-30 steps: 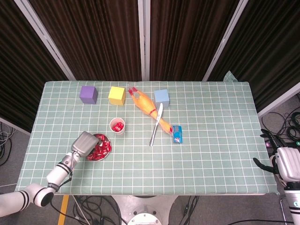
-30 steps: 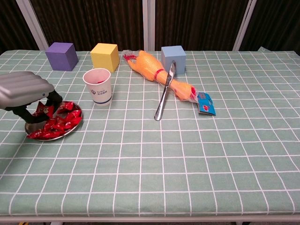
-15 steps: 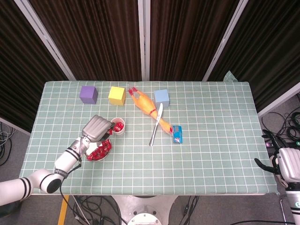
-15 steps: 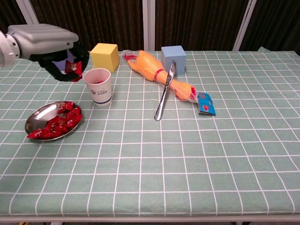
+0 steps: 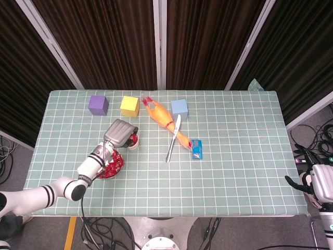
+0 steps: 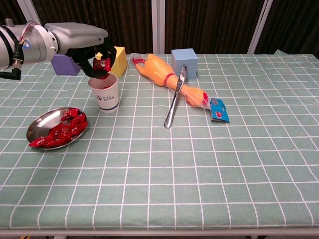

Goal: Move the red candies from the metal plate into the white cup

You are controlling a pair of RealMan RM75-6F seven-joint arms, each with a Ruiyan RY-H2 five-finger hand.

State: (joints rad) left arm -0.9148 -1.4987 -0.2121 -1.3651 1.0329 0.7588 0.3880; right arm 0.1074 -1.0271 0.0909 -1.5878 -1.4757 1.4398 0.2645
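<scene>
Since the last frames your left hand (image 6: 82,42) has lifted off the plate (image 6: 35,130) and come across to the cup (image 6: 104,92); it now hangs right above the cup's mouth, pinching one red candy (image 6: 101,63) in its fingertips just over the rim. In the head view that hand (image 5: 120,132) covers most of the cup (image 5: 132,142), at about 1 o'clock from the plate (image 5: 115,167).

The other candies (image 6: 59,132) lie heaped on the plate, which sits on the table (image 6: 209,169) at about 8 o'clock from the cup and near it, not touching.

Your right hand (image 5: 316,182) hangs off the table's right edge at about 4 o'clock from the cup, well apart from everything; its fingers are spread and it holds nothing.

Behind the cup, at roughly 12 o'clock, stands the yellow cube (image 6: 118,60), with the purple cube (image 6: 64,64) at 10 o'clock, partly hidden by your left arm. The rubber chicken (image 6: 167,75) lies diagonally at 2 o'clock from the cup, the blue cube (image 6: 184,61) just behind it. The knife (image 6: 174,99) lies across the chicken, its handle toward you. A small blue packet (image 6: 219,110) rests at the chicken's lower end.
</scene>
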